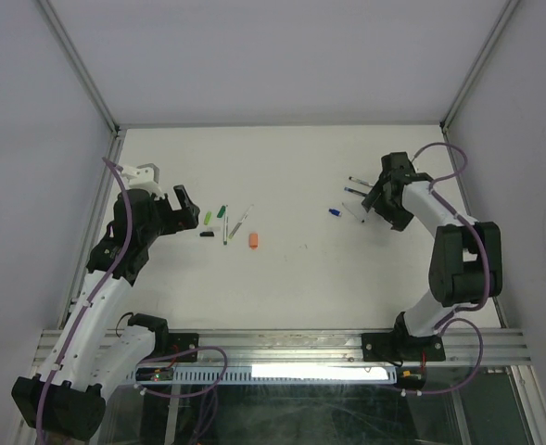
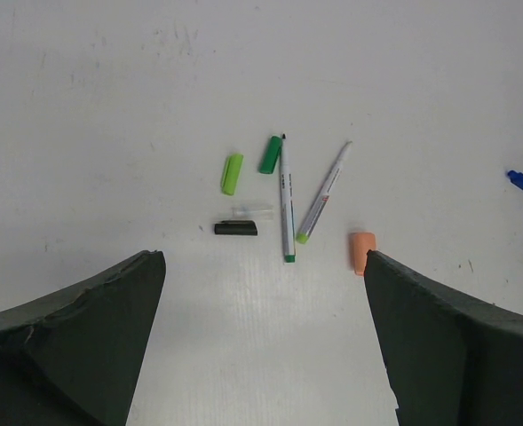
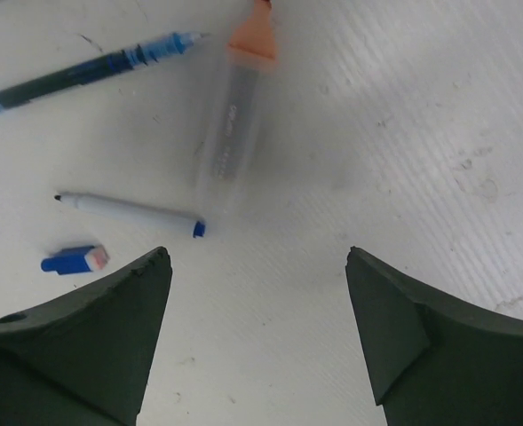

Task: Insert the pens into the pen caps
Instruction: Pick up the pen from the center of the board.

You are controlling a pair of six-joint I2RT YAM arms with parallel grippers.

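Note:
On the left lie two white pens, one green-ended [image 2: 286,200] and one lime-ended [image 2: 323,193]. Around them are pen caps: lime green [image 2: 232,173], dark green [image 2: 270,154], black [image 2: 235,228] and orange [image 2: 361,250]. My left gripper [image 2: 263,262] hovers open just short of them, nothing between its fingers. On the right, my right gripper [image 3: 257,257] is open over bare table. Ahead of it lie a dark blue pen [image 3: 83,73], an orange-tipped clear marker [image 3: 239,115], a white blue-ended pen [image 3: 128,211] and a blue cap [image 3: 73,260].
A faint translucent tube [image 2: 252,209] lies between the black cap and the green-ended pen. The white table [image 1: 300,269] is boxed in by aluminium-framed walls [image 1: 87,74] at the back and sides. Both arm bases sit on the rail [image 1: 291,348] at the near edge.

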